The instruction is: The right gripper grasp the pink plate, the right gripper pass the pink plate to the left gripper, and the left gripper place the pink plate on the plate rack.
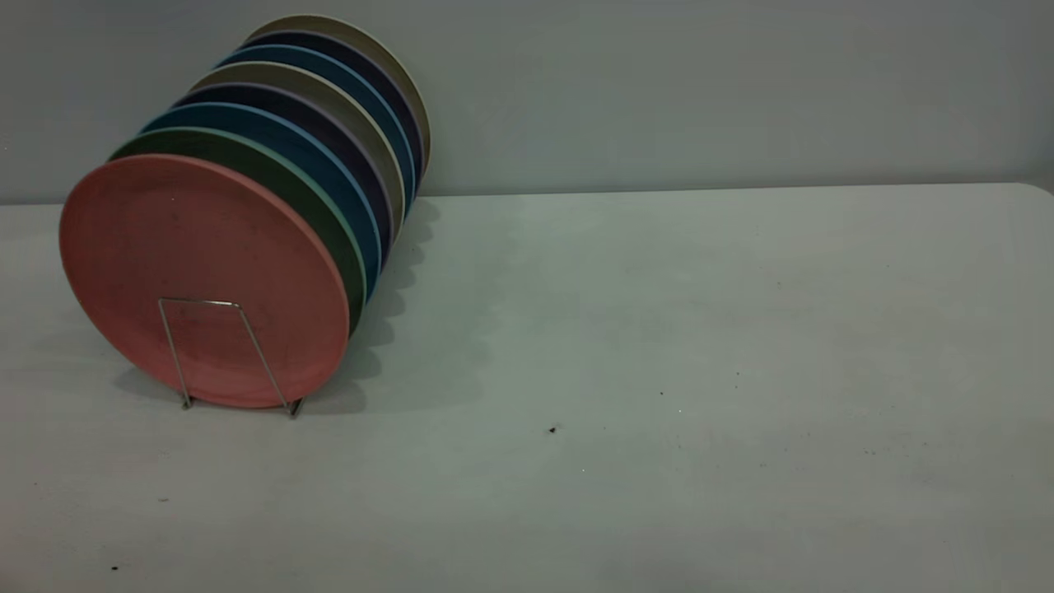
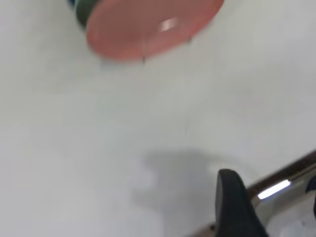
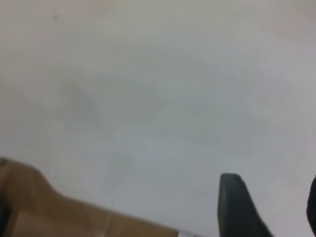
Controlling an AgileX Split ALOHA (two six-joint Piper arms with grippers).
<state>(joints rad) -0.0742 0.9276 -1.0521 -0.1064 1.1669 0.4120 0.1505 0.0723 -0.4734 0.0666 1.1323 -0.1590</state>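
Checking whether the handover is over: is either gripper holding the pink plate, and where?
Neither. The pink plate stands upright at the front of the plate rack, untouched.

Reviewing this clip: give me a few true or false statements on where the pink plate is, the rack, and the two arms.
1. The pink plate stands on edge at the front of the plate rack. True.
2. The pink plate lies flat on the table. False: it stands upright in the rack.
3. Neither arm shows in the exterior view. True.
4. The left claw holds the pink plate. False: it is apart from the plate, which is farther off in the left wrist view.
5. A green plate stands right behind the pink plate. True.
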